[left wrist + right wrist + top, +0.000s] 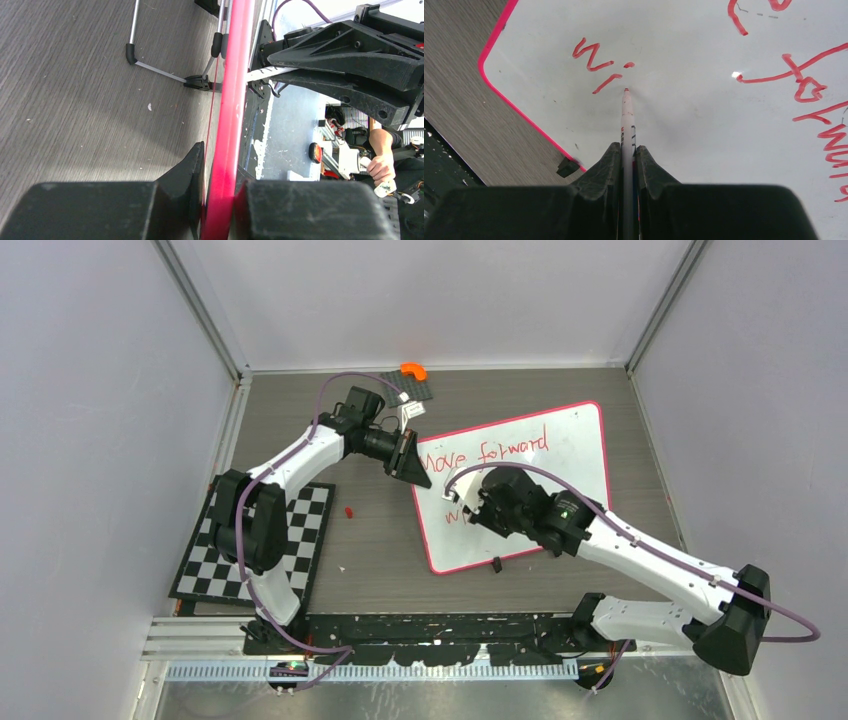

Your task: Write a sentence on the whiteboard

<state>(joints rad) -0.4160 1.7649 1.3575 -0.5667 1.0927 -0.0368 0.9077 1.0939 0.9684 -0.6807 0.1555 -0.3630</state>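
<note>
The whiteboard (570, 455) lies at an angle right of centre, white with a pink-red rim. Red words "Move forward" (490, 452) run along its far side. The letters "wi" (594, 57) begin a second line. My left gripper (415, 472) is shut on the board's rim (232, 100) at its far-left corner; in the left wrist view (220, 200) its jaws pinch the rim edge-on. My right gripper (470, 508) is shut on a white marker (626, 120) with a red tip. In the right wrist view (626, 150) the tip sits just below the "i"; contact with the board (704, 130) cannot be told.
A checkerboard mat (255, 540) lies at the left by the left arm. A small red piece (348, 511) sits on the table between mat and board. A grey studded plate (418, 390) and an orange piece (413, 370) are at the back. A black clip (567, 167) sits on the board's near edge.
</note>
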